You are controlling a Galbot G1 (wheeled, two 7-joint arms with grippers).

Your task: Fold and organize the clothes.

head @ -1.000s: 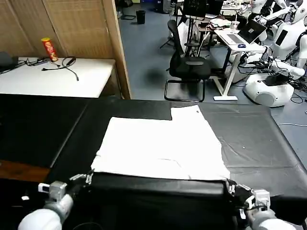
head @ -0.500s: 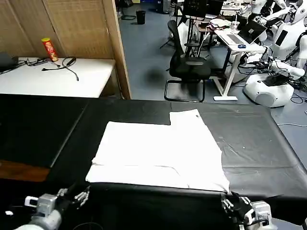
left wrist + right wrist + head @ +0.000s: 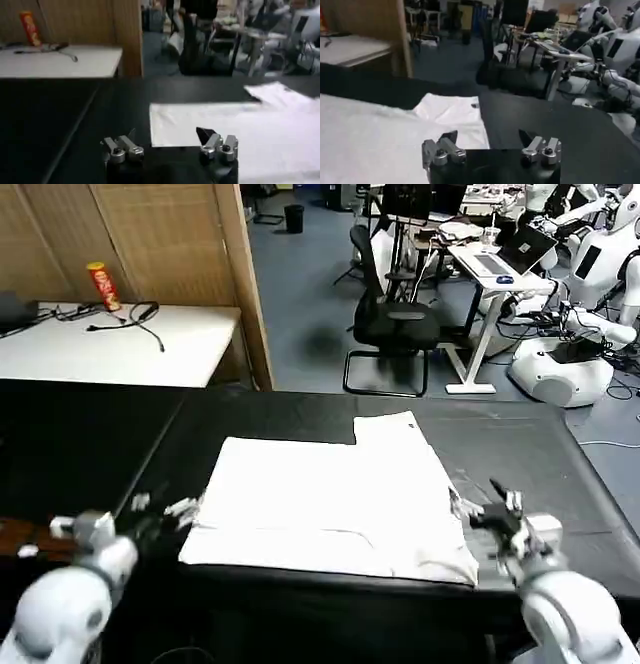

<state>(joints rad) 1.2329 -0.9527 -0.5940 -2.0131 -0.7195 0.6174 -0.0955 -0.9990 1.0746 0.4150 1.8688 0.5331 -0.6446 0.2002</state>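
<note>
Flanking the folded T-shirt (image 3: 335, 502) on the black table (image 3: 520, 454) | left gripper (image 3: 165, 509) jaws released, at its left edge | right gripper (image 3: 487, 509) jaws released, at its right edge

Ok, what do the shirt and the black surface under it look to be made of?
The T-shirt looks like soft matte woven or knit fabric, likely cotton: it lies limp with gentle creases and folded edges. The black table cover looks like a smooth sheet, perhaps vinyl or coated cloth: it has a faint sheen and shallow wrinkles. Both are guesses from looks. The left gripper and right gripper flank the shirt, open.
</note>
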